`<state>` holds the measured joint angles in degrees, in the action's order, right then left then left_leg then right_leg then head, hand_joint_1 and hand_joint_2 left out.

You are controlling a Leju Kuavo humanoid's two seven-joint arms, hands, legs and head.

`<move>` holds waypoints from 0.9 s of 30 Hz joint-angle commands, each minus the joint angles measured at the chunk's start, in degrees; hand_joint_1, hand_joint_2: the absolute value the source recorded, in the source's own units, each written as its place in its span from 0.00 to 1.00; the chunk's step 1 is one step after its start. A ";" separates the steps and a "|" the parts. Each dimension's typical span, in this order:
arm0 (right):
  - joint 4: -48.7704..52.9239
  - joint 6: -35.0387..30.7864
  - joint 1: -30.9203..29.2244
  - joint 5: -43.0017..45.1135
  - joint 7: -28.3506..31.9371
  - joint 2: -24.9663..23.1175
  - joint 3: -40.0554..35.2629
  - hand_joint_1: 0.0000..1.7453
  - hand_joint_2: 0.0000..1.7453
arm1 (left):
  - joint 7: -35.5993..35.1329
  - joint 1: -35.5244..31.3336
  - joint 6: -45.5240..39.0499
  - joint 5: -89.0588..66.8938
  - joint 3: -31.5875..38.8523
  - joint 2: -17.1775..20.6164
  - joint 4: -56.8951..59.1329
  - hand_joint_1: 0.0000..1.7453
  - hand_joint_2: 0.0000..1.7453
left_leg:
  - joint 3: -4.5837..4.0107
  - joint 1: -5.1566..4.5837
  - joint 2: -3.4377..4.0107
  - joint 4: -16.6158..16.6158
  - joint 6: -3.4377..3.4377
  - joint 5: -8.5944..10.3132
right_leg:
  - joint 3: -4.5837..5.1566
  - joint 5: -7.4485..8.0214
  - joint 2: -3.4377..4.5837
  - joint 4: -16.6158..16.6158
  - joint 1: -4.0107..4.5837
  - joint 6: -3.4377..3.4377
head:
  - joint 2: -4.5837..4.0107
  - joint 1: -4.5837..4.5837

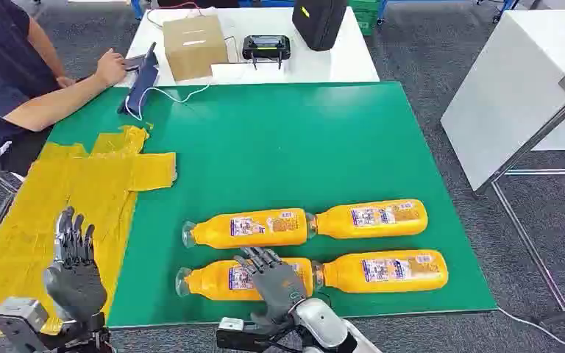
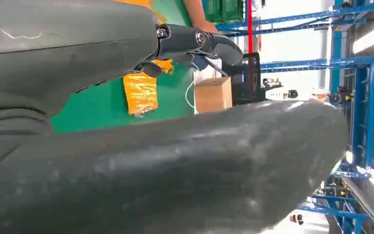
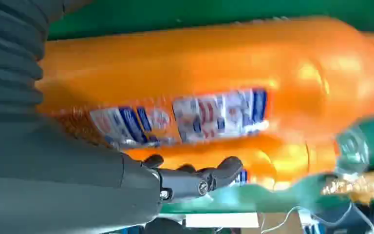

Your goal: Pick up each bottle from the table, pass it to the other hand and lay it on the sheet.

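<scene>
**A:** On the green mat (image 1: 301,147), four orange bottles lie on their sides, two rows of two. Right hand (image 1: 274,283) sits over the near-left bottle (image 1: 217,280), fingers draped across its label. Can't tell if the thumb has closed under it; not calling it a grasp. Bottle looks flat on the mat.

**B:** Left hand?

**A:** Left hand (image 1: 73,268) is up over the yellow sheet (image 1: 59,191), fingers apart and upright, holding nothing. Reads as waiting for the handover.

**B:** Risks?

**A:** Main one is roll. Bottles are smooth, glossy, round-bodied plastic; wrist cam shows strong highlights on the shoulder. Fingers pressing from the top only could squirt it sideways into the far-left bottle (image 1: 246,228), which lies just beside it. Its base end is also close to the near-right bottle (image 1: 382,271), so a skewed lift could nudge that one.

**B:** Handover?

**A:** Slippery surface plus a tapered neck. A grip near the label edge could let it pivot and droop. The left hand needs bare body to grab, and the right covers the middle.

**B:** Sheet?

**A:** Thin crinkled film, wrinkled and folded at the corner, partly hanging off the table edge. Round bottle may roll on it, or drag the film.

**B:** Other stuff?

**A:** Person's hand (image 1: 109,68) at the far-left corner beside a cardboard box (image 1: 193,45). Well apart.
</scene>
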<state>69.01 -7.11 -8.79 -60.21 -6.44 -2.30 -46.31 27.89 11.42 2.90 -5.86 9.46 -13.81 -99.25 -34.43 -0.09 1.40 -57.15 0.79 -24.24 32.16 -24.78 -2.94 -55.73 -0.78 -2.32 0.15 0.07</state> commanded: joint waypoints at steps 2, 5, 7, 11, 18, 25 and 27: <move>-15.23 1.27 -4.76 -2.65 -4.38 1.89 -2.10 0.00 1.00 | -1.65 -1.14 1.05 1.14 1.69 -0.68 1.44 0.00 0.00 | 0.25 0.03 -0.09 0.09 -0.03 0.01 | -0.24 0.00 0.08 0.12 0.00 0.04 | 0.00 0.00; -15.23 1.27 -4.76 -2.65 -4.38 1.89 -2.10 0.00 1.00 | -1.65 -1.14 1.05 1.14 1.69 -0.68 1.44 0.00 0.00 | 0.39 0.06 -0.14 0.10 -0.04 0.01 | -0.38 0.01 0.15 0.16 0.03 0.08 | 0.00 0.00; -14.75 1.36 -4.66 -2.64 -4.37 1.87 -2.02 0.00 1.00 | -1.65 -1.08 1.08 1.14 1.68 -0.69 1.38 0.00 0.00 | 0.44 0.07 -0.12 0.07 -0.04 0.00 | -0.35 0.01 0.12 0.14 0.04 0.08 | 0.00 0.02; -14.75 1.36 -4.66 -2.64 -4.37 1.87 -2.02 0.00 1.00 | -1.65 -1.08 1.08 1.14 1.68 -0.69 1.38 0.00 0.00 | 0.49 0.08 -0.15 0.07 -0.06 -0.03 | -0.33 0.00 0.13 0.14 0.04 0.09 | 0.00 0.02; -14.75 1.36 -4.66 -2.64 -4.37 1.87 -2.02 0.00 1.00 | -1.65 -1.08 1.08 1.14 1.68 -0.69 1.38 0.00 0.00 | 0.75 0.05 -0.18 0.11 -0.11 -0.08 | -0.12 -0.16 0.09 0.17 0.01 0.28 | 0.00 0.00; -13.59 1.43 -3.99 -4.28 -5.89 2.26 -0.94 0.00 1.00 | -1.92 -0.95 1.26 1.45 1.98 -0.75 1.23 0.00 0.00 | 0.87 0.08 -0.23 0.14 -0.10 -0.03 | -0.24 -0.03 0.14 0.19 0.04 0.22 | 0.00 0.02; -12.78 1.47 -3.52 -5.17 -6.57 2.67 0.11 0.00 1.00 | -2.02 -0.75 1.41 1.60 2.31 -0.84 0.90 0.00 0.00 | 0.91 0.05 -0.19 0.11 -0.07 -0.05 | -0.27 -0.06 0.05 0.15 0.01 0.19 | 0.00 0.00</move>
<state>60.59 -6.14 -13.52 -63.58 -10.97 -1.95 -47.74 26.56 11.38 3.78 -4.72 10.62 -13.94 -99.25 -33.54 -0.08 1.41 -57.11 0.76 -24.33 31.98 -24.85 -2.92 -55.68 -0.79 -2.18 0.15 0.07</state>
